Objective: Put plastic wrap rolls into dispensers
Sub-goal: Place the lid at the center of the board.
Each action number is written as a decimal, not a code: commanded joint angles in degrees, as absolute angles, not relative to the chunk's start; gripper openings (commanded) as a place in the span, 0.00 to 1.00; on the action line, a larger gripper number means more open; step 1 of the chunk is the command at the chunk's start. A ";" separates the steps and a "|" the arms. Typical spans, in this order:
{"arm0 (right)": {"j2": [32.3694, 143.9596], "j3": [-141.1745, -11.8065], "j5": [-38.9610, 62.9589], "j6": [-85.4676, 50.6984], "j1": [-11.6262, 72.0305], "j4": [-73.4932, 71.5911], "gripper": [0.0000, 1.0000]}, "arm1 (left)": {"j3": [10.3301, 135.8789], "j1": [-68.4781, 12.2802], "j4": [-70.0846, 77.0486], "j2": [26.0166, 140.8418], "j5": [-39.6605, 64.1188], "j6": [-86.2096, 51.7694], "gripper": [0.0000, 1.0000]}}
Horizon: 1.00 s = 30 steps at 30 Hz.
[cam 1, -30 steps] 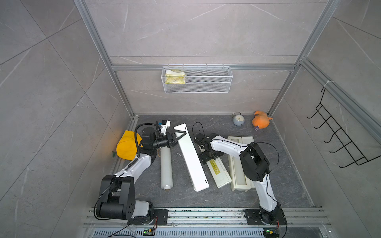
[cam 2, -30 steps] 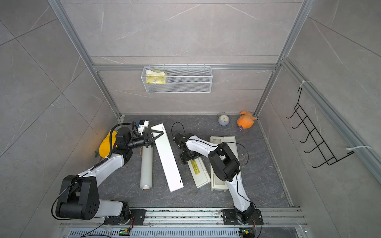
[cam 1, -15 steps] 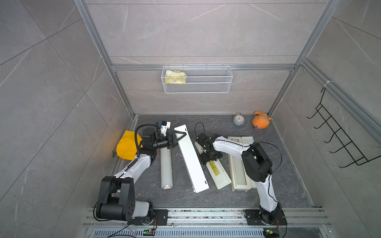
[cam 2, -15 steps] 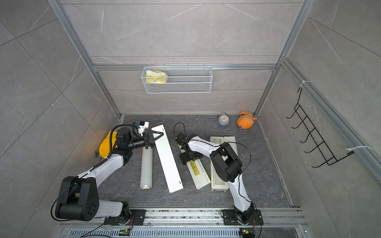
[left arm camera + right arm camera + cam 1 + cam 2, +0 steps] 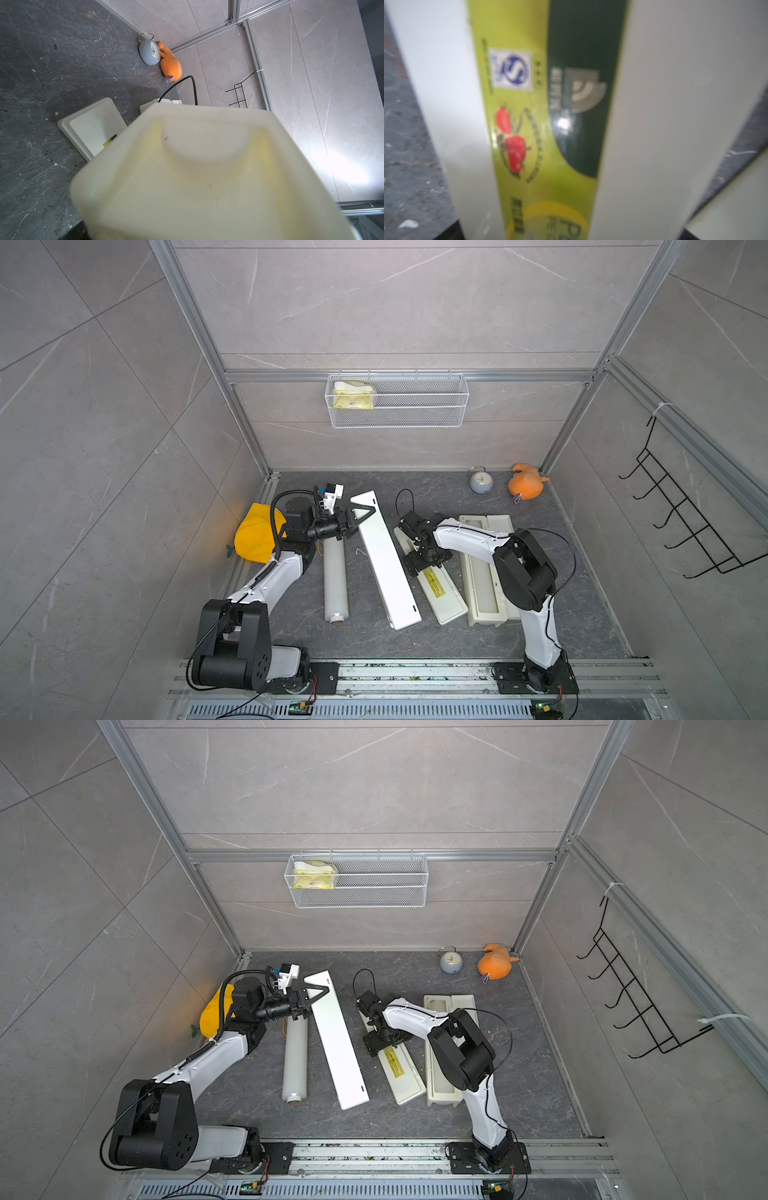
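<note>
One plastic wrap roll point(image 5: 335, 576) point(image 5: 295, 1056) lies on the dark floor, its cardboard core toward the front. Beside it a long white dispenser point(image 5: 386, 568) point(image 5: 340, 1048) is held up off the floor. My left gripper point(image 5: 360, 516) point(image 5: 316, 994) is shut on its far end. Its pale hollow inside point(image 5: 207, 176) fills the left wrist view and hides the jaws. My right gripper point(image 5: 428, 563) point(image 5: 386, 1043) stands open, its fingers straddling a closed dispenser point(image 5: 440, 593) point(image 5: 401, 1073) with a yellow-green label point(image 5: 539, 124). Another dispenser point(image 5: 482, 593) point(image 5: 442, 1092) lies open further right, under the right arm.
A yellow cloth point(image 5: 257, 537) sits against the left wall behind the left arm. A small clock point(image 5: 481, 481) and an orange plush toy point(image 5: 525, 487) are in the back right corner. A wire basket point(image 5: 397, 400) hangs on the back wall, a black hook rack point(image 5: 685, 531) on the right wall.
My right gripper has slid a little toward the front along the labelled dispenser. The left arm and the white dispenser it holds have not moved.
</note>
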State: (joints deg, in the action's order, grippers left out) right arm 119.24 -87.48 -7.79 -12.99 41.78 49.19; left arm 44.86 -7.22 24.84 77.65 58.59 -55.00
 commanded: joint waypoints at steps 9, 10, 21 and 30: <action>117.37 -84.30 -3.56 -11.12 42.20 47.51 0.77 | 45.45 -7.01 24.96 74.99 59.51 -54.52 0.76; 116.97 -84.33 -2.55 -11.01 42.19 47.39 0.76 | 45.56 -7.03 24.81 75.00 59.50 -54.43 0.76; 106.90 -75.99 13.07 -9.45 38.14 38.86 0.99 | 45.33 -6.93 25.30 76.18 57.84 -54.56 0.75; 104.50 -69.02 15.95 -7.08 37.35 34.49 0.99 | 49.62 -6.94 26.46 80.65 47.55 -56.61 0.73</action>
